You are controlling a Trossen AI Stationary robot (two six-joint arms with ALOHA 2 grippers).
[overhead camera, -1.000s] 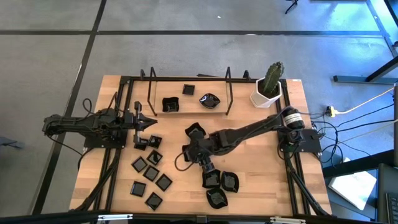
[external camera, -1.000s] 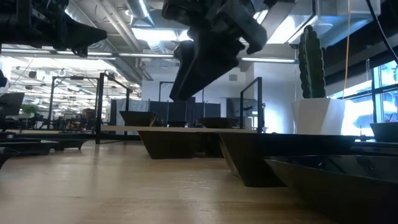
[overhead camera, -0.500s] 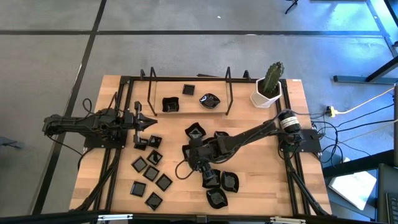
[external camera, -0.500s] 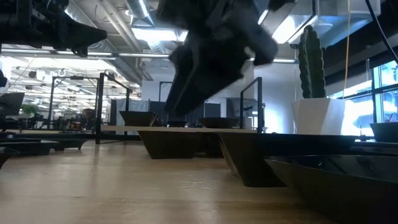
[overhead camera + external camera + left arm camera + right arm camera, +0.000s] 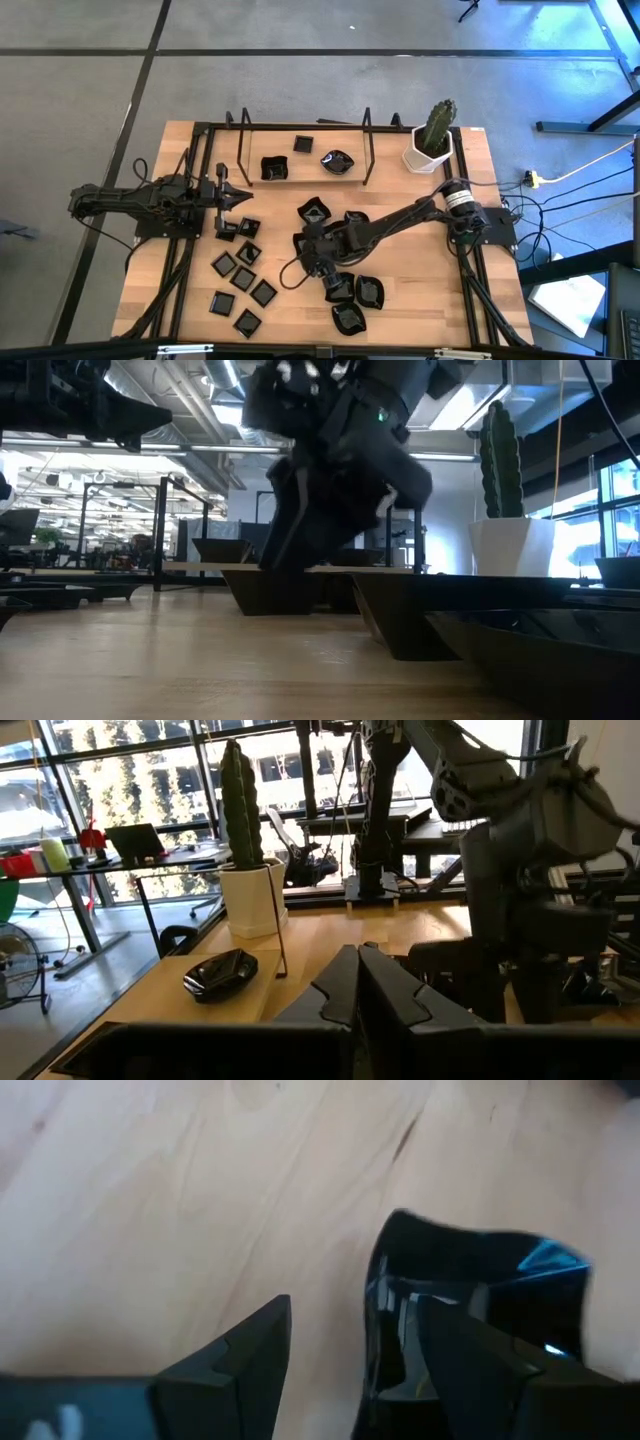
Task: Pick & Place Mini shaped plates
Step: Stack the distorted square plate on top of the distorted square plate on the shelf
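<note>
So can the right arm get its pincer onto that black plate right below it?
Probably yes. The right pincer is open and low over the wood, one finger over the black plate, the other outside its rim. Nothing blocks the descent, though neighbouring plates lie close by.

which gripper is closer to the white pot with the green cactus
The right. The right gripper hangs mid-table over black plates, diagonally toward the front from the white cactus pot at the back right corner. The left gripper waits further off, near the left side.
</note>
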